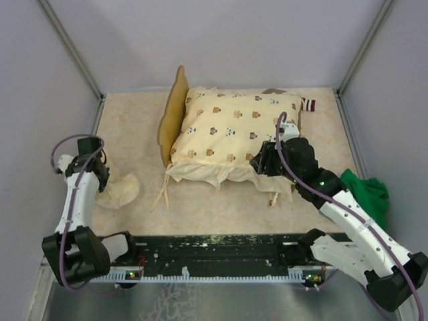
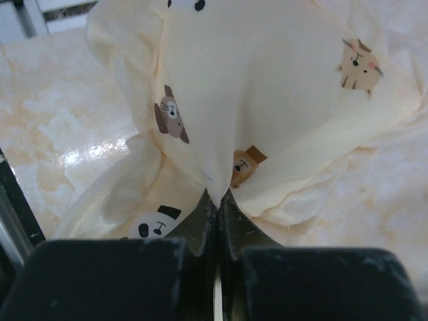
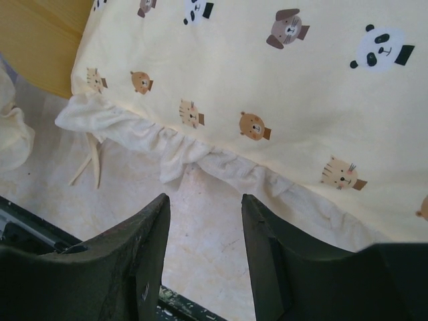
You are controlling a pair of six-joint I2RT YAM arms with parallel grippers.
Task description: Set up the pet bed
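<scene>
One each — pet bed (image 1: 174,110), quilt (image 1: 231,130), pillow (image 1: 122,190)

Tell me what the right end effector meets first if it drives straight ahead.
Probably the quilt's ruffled hem, just beyond the open right end effector; depth is unclear, so perhaps the tabletop first.

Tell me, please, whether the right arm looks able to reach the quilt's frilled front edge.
Probably yes: the right claw is open just short of the quilt's frilled edge, with only bare table between.
</scene>
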